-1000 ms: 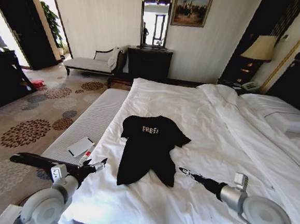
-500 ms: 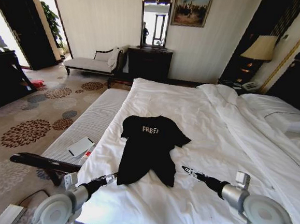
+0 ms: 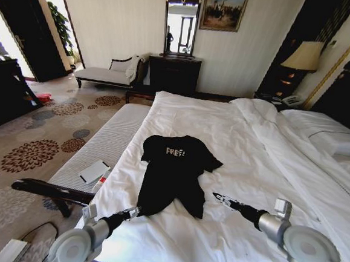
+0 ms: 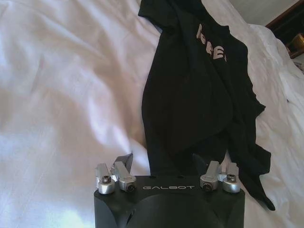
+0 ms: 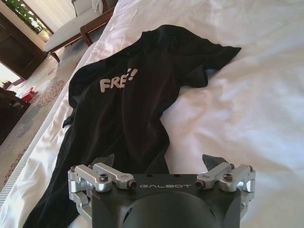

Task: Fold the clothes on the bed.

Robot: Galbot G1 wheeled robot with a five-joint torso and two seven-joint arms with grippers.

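The black T-shirt (image 3: 173, 173) is lying rumpled on the white bed (image 3: 252, 149), near the foot-end edge, its pale lettering facing up and its hem toward the robot. Taking the T-shirt as the landmark, the biggest change is on its left side: the left gripper (image 3: 133, 211), which a second ago was hanging out over the bench (image 3: 107, 144) beside the bed, is now sitting right at the shirt's near left hem corner. In the left wrist view the left gripper (image 4: 162, 161) is standing with its jaws spread wide, one on each side of the hem's edge, the cloth running between them but not yet pinched.

On the shirt's right side the right gripper (image 3: 222, 199) has barely moved; it is now just beside the near right hem corner, a little farther than it was. In the right wrist view the right gripper (image 5: 159, 164) is also spread wide, the near left jaw over dark cloth and the other over bare sheet.

For the task, this looks like the reaching stage closing out: both arms are lining up on the two hem corners, and nothing is being held yet. No fold has been started, so almost all of the work is still ahead. The shirt's bunched lower right edge may make a clean two-corner pinch harder on that side.
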